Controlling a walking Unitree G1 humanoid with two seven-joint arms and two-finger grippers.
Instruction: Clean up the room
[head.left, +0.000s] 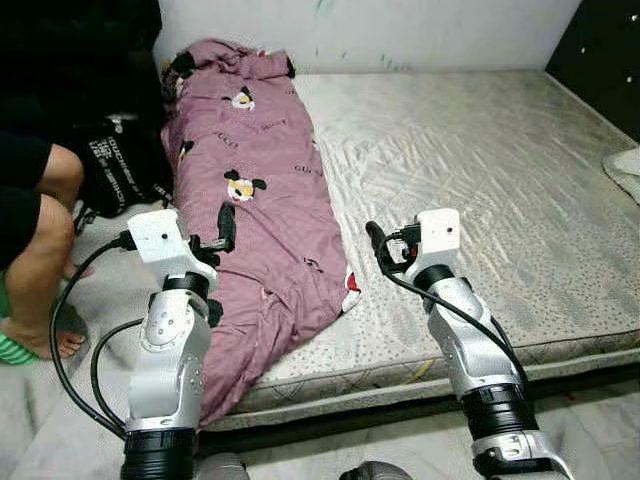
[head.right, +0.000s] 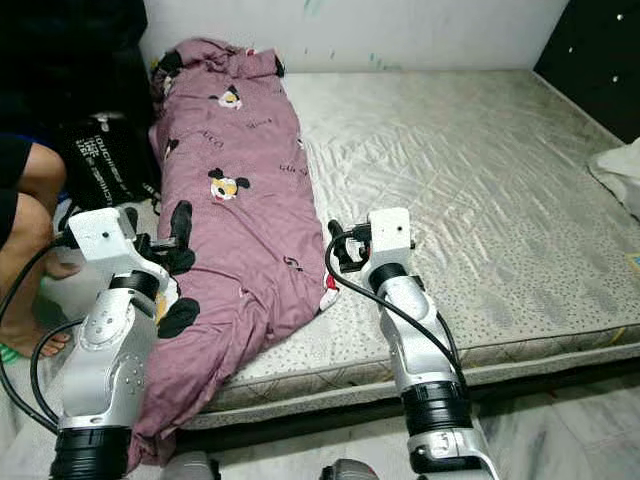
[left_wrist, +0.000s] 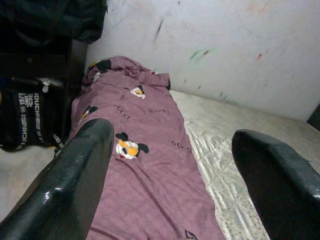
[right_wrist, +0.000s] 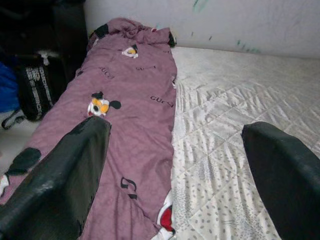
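Risk comes first from where I sit at the controls: both arms are raised over the near edge of a bare mattress, and a person's bent leg is close beside the left arm, so a wide swing outward on that side could strike it. The black cable looping from the left wrist could also snag on the bedding as I reach.

My left gripper hangs just above the purple quilt, its two black fingers spread apart and holding nothing. My right gripper hovers over the mattress, just beside the quilt's near corner, fingers likewise spread wide and empty. If I close on a single thin layer, I judge the cloth could slip free or drag the whole bundle off the bed toward the floor.

Ahead of both grippers, the quilt runs as one long rumpled strip along the mattress side, from the wall back toward me, where its near end spills over the bed's edge beneath the left gripper. It is mauve, printed with cartoon mouse faces and small lettering, soft and creased, bunched thickest at the far end. Beyond the left gripper, past the quilt, a black bag with white lettering stands beside the bed.
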